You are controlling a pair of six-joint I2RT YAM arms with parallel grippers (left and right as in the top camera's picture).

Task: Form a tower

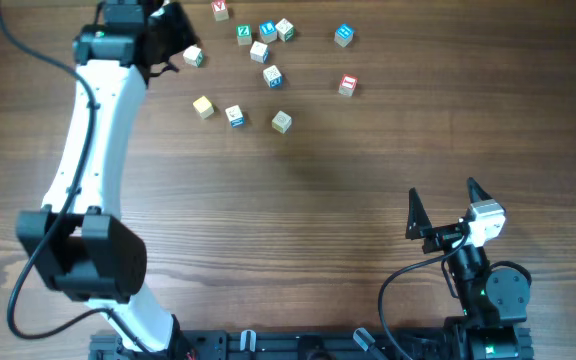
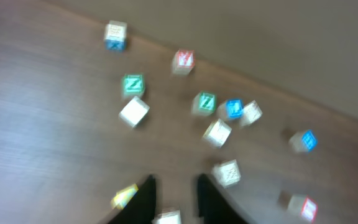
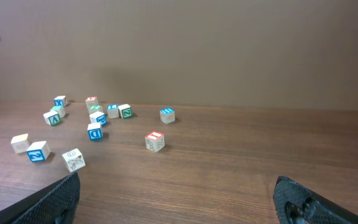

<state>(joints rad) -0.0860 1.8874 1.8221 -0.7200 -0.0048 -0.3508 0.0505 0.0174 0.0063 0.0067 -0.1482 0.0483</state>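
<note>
Presently: left hand (image 2: 174, 186) narrowed, grip untellable; right hand (image 1: 443, 192) spread. Risk: hasty sweep scattering cubes (image 1: 281, 121) near yellow-faced cube (image 1: 203, 106).

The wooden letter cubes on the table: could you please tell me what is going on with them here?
The small pale wooden letter cubes lie scattered singly at the far side of the brown wooden table; no tower shows yet. The left gripper is at the left end of that scatter, a yellow-faced cube close by, but its blurred view does not show whether it grips anything. The right gripper sits open and empty near its base, well away from the cubes.
</note>
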